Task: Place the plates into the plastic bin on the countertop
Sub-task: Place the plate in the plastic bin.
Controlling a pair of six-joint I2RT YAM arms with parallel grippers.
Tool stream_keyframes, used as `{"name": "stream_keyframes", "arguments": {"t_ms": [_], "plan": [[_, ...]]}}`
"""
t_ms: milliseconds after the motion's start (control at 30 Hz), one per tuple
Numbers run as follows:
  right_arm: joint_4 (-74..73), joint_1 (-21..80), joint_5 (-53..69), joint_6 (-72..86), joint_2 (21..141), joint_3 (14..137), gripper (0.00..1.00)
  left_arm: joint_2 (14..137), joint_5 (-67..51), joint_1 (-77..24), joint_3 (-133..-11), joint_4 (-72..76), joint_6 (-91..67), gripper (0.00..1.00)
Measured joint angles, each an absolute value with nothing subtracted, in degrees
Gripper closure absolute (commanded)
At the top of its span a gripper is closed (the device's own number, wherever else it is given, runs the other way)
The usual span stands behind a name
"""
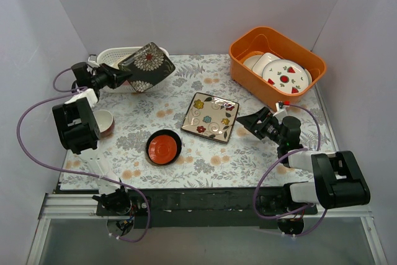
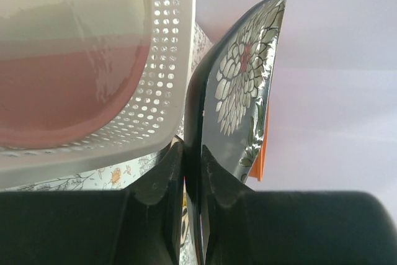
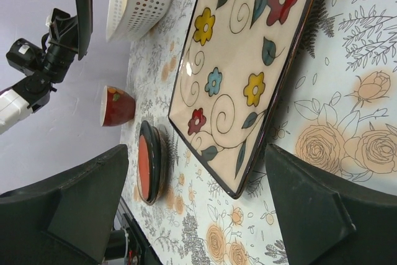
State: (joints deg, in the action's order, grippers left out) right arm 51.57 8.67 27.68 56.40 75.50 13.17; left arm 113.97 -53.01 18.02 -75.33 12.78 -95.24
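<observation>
The left arm's fingers [image 2: 160, 185] are clenched on the lower edge of a dark square floral plate [image 1: 147, 66]. They hold it on edge in the air, just above the right half of a white perforated plastic bin [image 1: 111, 58] at the far left of the fern-printed table [image 1: 214, 161]. The right arm's fingers [image 3: 313, 212] are spread wide and released, near a cream square flowered plate [image 1: 210, 116] lying flat mid-table. A round red dish with a dark rim [image 1: 164, 147] sits nearby.
</observation>
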Motion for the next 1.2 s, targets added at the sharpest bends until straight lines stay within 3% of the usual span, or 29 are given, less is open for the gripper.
{"name": "stream_keyframes", "arguments": {"t_ms": [1200], "plan": [[49.5, 8.7, 27.2, 56.0, 71.8, 12.5, 0.05, 113.6, -39.3, 22.9, -69.0, 18.9, -100.9, 1.0]]}}
